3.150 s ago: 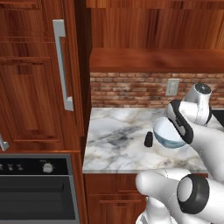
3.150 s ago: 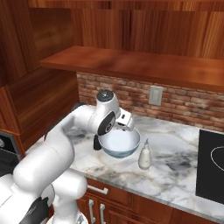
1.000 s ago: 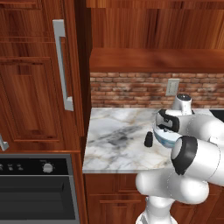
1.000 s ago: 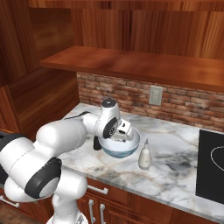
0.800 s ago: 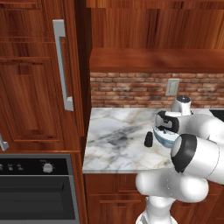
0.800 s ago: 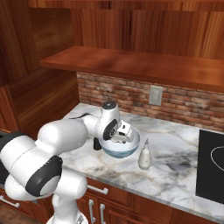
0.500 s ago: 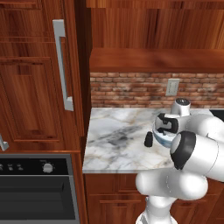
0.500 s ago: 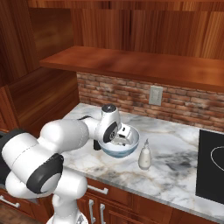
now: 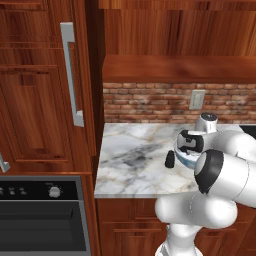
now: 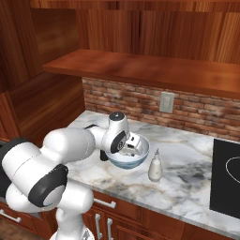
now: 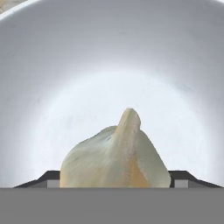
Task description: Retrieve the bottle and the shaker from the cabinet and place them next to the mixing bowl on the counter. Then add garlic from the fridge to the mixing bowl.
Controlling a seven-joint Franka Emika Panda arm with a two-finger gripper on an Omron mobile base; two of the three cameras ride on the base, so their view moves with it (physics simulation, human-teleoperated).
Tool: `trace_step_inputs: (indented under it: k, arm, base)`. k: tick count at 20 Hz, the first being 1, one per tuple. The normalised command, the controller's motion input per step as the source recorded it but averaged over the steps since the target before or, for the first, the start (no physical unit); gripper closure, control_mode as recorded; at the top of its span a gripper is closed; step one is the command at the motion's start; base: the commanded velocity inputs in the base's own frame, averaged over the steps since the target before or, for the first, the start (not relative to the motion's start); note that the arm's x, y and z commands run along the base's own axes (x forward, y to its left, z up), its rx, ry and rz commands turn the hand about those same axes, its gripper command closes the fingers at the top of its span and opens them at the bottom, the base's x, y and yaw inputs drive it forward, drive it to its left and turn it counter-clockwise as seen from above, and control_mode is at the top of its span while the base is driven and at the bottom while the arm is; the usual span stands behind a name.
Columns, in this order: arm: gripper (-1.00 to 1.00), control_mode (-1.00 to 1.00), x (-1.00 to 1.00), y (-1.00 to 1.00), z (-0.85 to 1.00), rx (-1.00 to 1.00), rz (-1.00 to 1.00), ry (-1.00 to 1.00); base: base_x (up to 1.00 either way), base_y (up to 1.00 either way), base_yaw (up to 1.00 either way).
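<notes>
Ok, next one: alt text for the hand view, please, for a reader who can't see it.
A pale off-white garlic bulb sits close to the camera between the gripper's two dark finger tips, its pointed tip up. Behind it curves the smooth white inside of the mixing bowl, with a sliver of marble counter at the top left corner.

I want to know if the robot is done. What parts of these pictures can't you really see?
- Hand view: the tool's fingertips are mostly hidden behind the garlic, so whether they pinch it is unclear.
- Left base view: the arm covers most of the mixing bowl; the shaker is too small for detail.
- Right base view: the arm hides the bowl's left side; whether the garlic touches the bowl's floor is unclear. The bottle stands beside it.
</notes>
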Motion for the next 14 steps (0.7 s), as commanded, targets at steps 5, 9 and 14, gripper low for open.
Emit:
trace_step_inputs:
  k: [5, 9, 14]
  arm:
    - [-1.00, -1.00, 0.00, 0.00, 0.00, 0.00, 0.00, 0.00]
    - [-1.00, -1.00, -0.02, 0.00, 0.00, 0.00, 0.00, 0.00]
    - [-1.00, -1.00, 0.00, -0.01, 0.16, 0.00, -0.01, 0.00]
  base:
    - [0.00, 0.00, 0.00]
    - [0.00, 0.00, 0.00]
    - [0.00, 0.00, 0.00]
